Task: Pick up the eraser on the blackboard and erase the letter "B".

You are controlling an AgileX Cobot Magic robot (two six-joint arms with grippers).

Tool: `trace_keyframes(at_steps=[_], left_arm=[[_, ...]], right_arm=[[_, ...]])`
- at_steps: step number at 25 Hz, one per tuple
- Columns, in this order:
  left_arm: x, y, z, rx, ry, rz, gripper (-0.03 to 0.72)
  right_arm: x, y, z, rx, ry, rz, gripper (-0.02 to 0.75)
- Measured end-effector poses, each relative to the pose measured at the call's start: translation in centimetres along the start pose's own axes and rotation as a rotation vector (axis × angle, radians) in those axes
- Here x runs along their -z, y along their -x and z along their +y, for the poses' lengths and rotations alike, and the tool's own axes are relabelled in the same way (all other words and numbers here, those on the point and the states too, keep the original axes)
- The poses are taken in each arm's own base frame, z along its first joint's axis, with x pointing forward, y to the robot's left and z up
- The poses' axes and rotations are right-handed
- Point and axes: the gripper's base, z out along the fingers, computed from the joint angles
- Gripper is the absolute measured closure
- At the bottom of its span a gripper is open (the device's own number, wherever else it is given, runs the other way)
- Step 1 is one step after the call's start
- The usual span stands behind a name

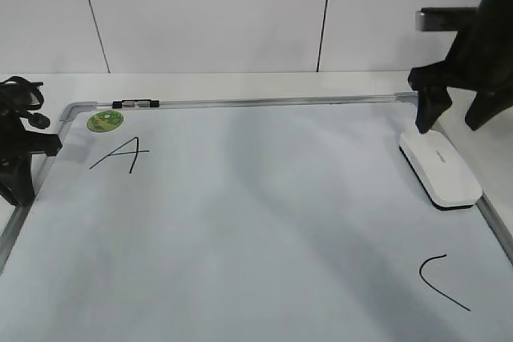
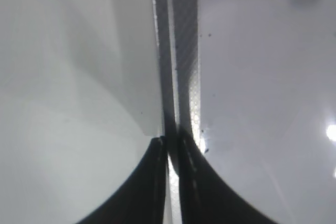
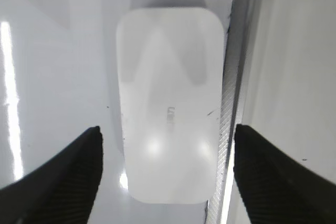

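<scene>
The white eraser [image 1: 441, 167] lies on the blackboard [image 1: 240, 222], a white board with a grey frame, against its right edge. My right gripper [image 1: 453, 118] is open and hovers just above the eraser's far end. In the right wrist view its two fingers [image 3: 168, 132] stand apart on either side of the eraser [image 3: 169, 103] without touching it. My left gripper [image 1: 22, 190] rests at the board's left edge. In the left wrist view its jaws [image 2: 170, 142] are shut and empty over the frame rail [image 2: 184, 51]. No letter "B" shows in any view.
A black "A" [image 1: 122, 154] is drawn at the far left and a black "C" [image 1: 439, 278] at the near right. A green sticker [image 1: 105, 121] and a small marker [image 1: 135, 104] sit at the far-left corner. The board's right frame rail [image 3: 231, 93] runs beside the eraser.
</scene>
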Motion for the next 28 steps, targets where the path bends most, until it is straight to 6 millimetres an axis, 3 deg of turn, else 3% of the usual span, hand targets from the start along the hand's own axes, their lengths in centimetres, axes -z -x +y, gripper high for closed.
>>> trace_keyframes(at_steps=[3,6,11,14,20,28], left_arm=[[0.0,0.0,0.0,0.000,0.000,0.000,0.658],[0.0,0.0,0.0,-0.004,0.000,0.000,0.638],[0.0,-0.1,0.0,-0.014,0.001,0.011,0.484],[0.3,0.1,0.0,-0.016,0.000,0.024,0.433],[3.2,0.6,-0.3,-0.027,-0.003,-0.015,0.419],[7.2,-0.7,-0.6,-0.038,-0.002,-0.106,0.423]], right_arm=[[2.0,1.1,0.0,0.002,-0.001,-0.066,0.147],[2.5,1.2,0.2,-0.003,0.015,-0.079,0.148],[4.3,0.7,0.4,-0.005,0.030,-0.116,0.148],[5.9,0.2,0.5,-0.005,0.034,-0.155,0.148],[11.2,-1.8,0.7,0.001,0.033,-0.282,0.150],[17.8,-6.6,1.3,0.003,0.064,-0.442,0.152]])
